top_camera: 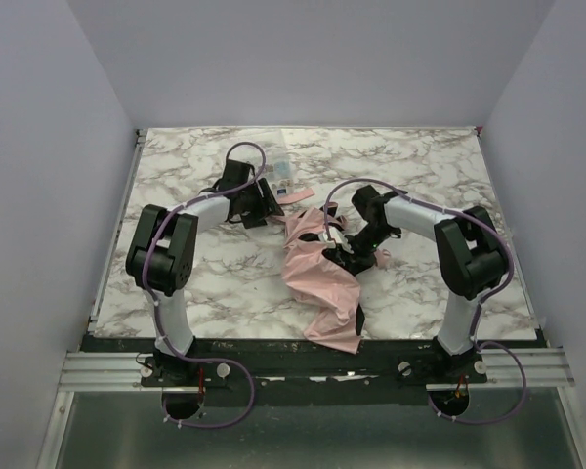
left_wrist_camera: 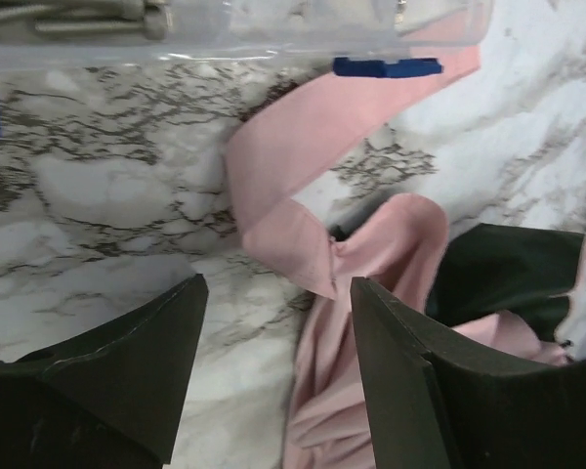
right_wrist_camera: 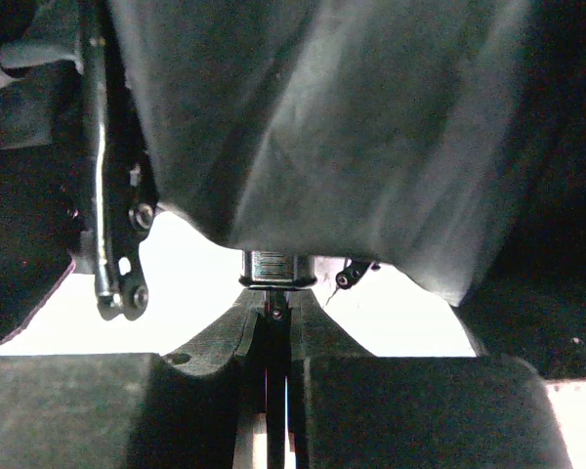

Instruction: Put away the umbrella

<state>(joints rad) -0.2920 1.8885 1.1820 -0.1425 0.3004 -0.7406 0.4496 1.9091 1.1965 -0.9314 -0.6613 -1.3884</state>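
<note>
**Counter** (top_camera: 215, 283): white marble, dark veins; carries everything below.

**Left arm** (top_camera: 200, 210): reaches to the far middle of the counter. The left jaws are spread and empty, low over the marble, with a folded part of the strap lying between them and touching neither.

**Clear plastic compartment box** (top_camera: 278, 174): far of the left jaws, small metal parts inside, blue clasp (left_wrist_camera: 386, 66) on its near wall. Not part of the task.

**Strap** (left_wrist_camera: 303, 147): flat pale pink band running from under the box's near edge, folding back and reaching the canopy cloth.

**Umbrella** (top_camera: 317, 274): pale pink, collapsed but unrolled, a loose crumpled heap at the middle of the counter, with one fold trailing over the near edge.

**Right arm** (top_camera: 420, 215): bent in from the right onto the heap. The right jaws are pressed almost together, pinching what looks like the thin black shaft (right_wrist_camera: 273, 303) below a ribbed metal collar; dark cloth hangs over them.

**Handling note:**
- Step in hand, by judgement: taking the strap so the canopy can be wound and bound.
- Centre the band between the left jaws and close on the band alone.
- Avoid the box.
- The right grip should hold the shaft steady as an anchor.
- Loose folds may snag or slide further off the near edge.
</note>
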